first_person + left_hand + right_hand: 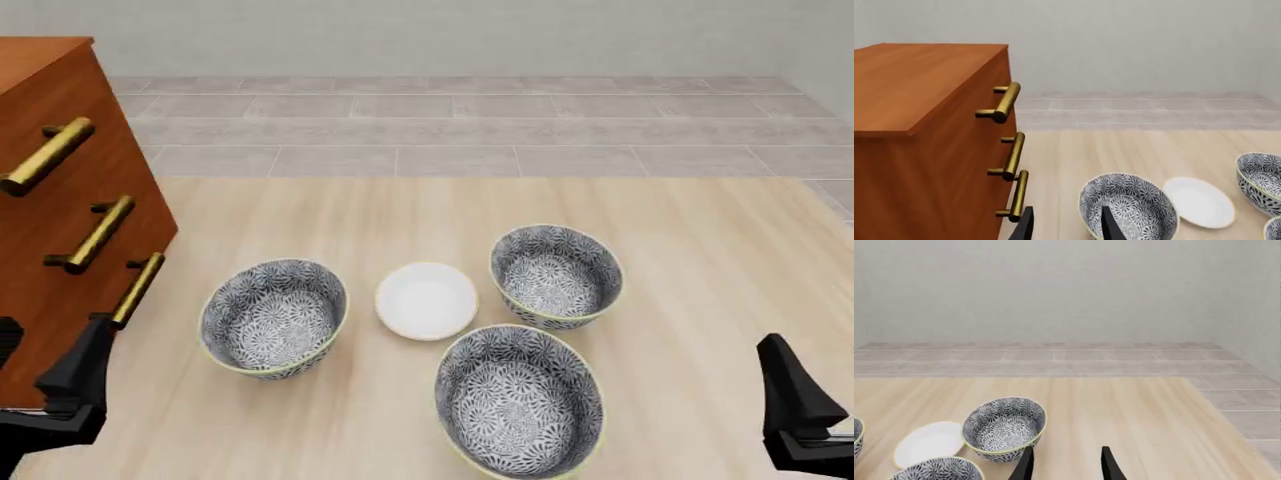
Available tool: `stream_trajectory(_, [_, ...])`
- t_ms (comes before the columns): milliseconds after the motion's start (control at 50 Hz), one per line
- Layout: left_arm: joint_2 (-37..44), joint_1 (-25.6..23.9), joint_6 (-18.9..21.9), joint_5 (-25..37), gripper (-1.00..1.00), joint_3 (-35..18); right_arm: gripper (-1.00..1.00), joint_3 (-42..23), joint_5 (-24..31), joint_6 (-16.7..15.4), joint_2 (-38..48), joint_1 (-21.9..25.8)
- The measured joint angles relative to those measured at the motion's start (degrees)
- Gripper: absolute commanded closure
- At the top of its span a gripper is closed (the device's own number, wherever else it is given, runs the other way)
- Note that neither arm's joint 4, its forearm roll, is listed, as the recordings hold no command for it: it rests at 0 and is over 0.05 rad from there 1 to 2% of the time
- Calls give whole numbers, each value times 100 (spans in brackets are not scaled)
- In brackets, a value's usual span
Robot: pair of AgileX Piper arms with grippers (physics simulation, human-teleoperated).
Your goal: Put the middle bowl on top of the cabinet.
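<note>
Three patterned bowls on worktop (694, 240). Middle bowl (519, 399) sits nearest arms, white dish (426, 300) just beyond it, other two bowls (274, 316) flanking dish. Cabinet (54, 200) stands far left, top bare. Left claw (1064, 225) spread, holding nothing, near cabinet's front. Right claw (1066, 465) also spread, off to right, well apart from bowls.

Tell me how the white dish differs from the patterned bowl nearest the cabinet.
The white dish is plain, while the leftmost bowl carries a dense grey-black floral pattern. The dish is shallow and smaller; the bowl is deep and wider. Both are round, sit upright on the table, and lie side by side.
</note>
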Motion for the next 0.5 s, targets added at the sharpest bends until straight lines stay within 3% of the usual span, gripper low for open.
stream_trajectory(500, [2171, 45, 8, -773, -100, -505, -100, 12, -10, -30, 26, -31])
